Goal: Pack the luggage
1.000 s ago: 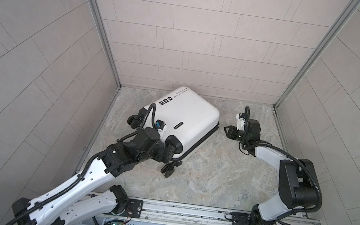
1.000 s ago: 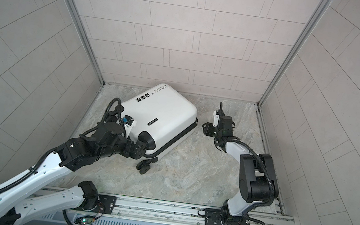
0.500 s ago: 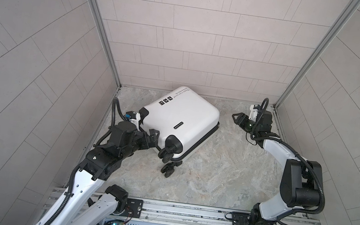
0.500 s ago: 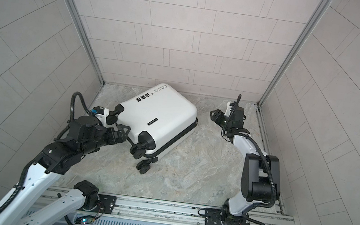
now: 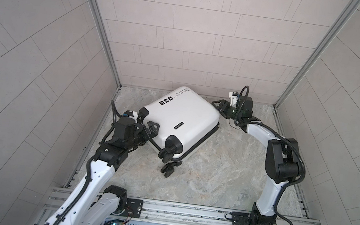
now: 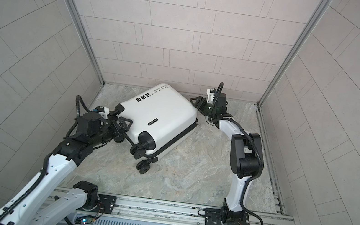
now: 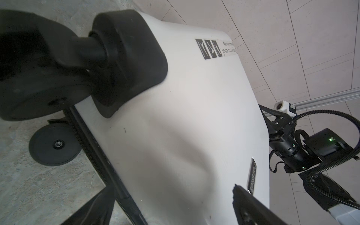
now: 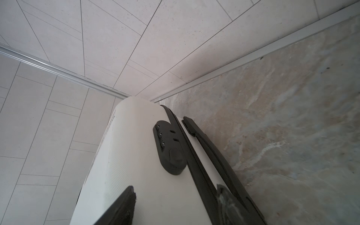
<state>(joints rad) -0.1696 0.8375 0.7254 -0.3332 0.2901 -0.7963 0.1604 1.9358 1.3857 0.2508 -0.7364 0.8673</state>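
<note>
While the luggage [image 5: 183,116] lies shut on the tabletop [image 5: 225,172] betw. them, L fingers [image 7: 253,206] & R fingers [image 8: 124,204] are spread apart, holding nothing. Next, I think: find zip [image 8: 194,165], open it.

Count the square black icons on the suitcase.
3, in a row on the suitcase top, beside the printed text: outer icon, middle icon, icon nearest the text. The hidden underside could carry more.

Pale tiled walls [image 5: 196,36] enclose the marbled table [image 5: 212,182] left, right and far; aluminium posts [image 5: 99,25] stand in both far corners.
</note>
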